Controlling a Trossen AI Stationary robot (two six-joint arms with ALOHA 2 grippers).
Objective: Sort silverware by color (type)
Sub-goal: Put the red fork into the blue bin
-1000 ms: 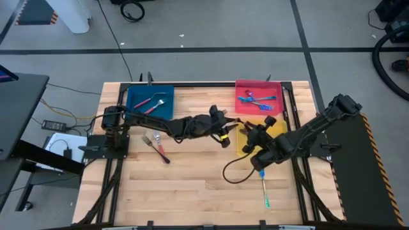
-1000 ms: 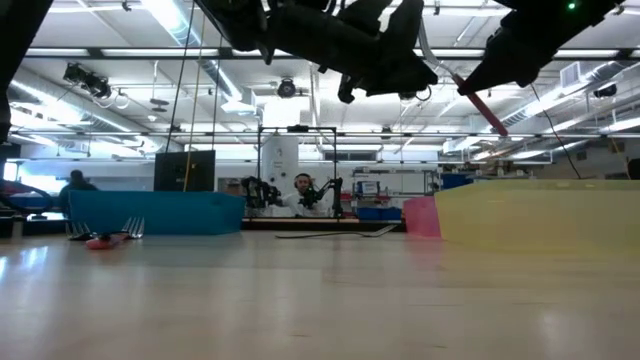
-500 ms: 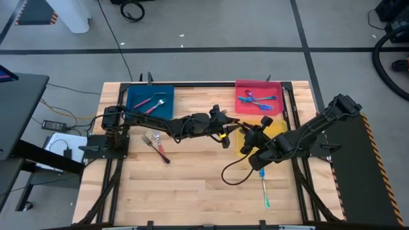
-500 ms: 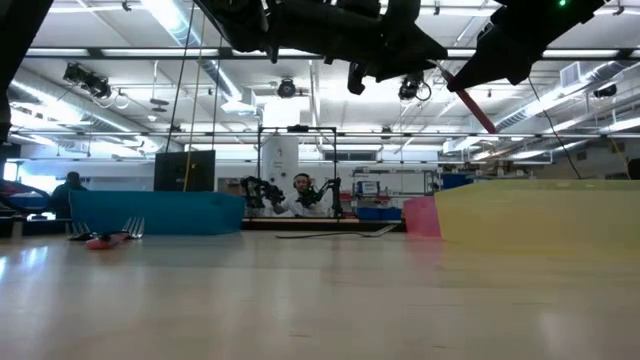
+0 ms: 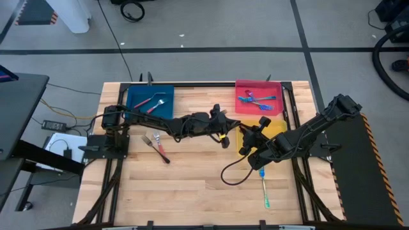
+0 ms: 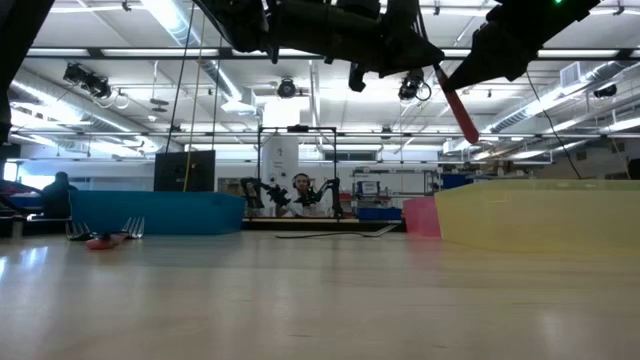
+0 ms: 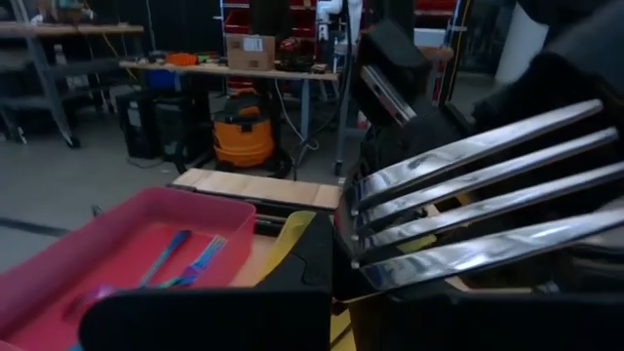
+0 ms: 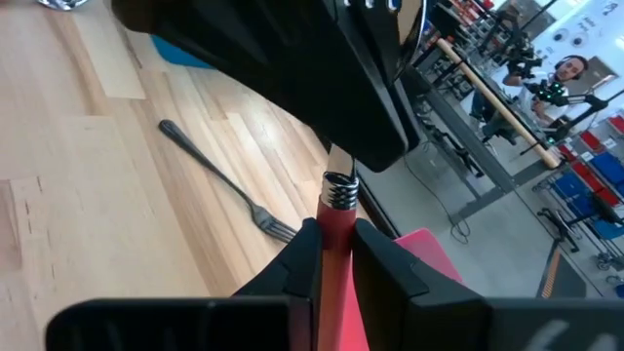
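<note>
Red-handled fork (image 8: 336, 239): one, clenched in my right claw (image 5: 246, 142) above the desk (image 5: 192, 185), tines meeting my left claw (image 5: 223, 131), state indeterminate. Blue tray (image 5: 135, 96): two red forks. Pink tray (image 5: 239, 86): two teal forks.

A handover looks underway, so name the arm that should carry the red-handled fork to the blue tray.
Left. The blue tray, already holding red forks, lies on the left arm's side. The left tool meets the red-handled fork that the right tool grips mid-table; the right would have to reach across.
</note>
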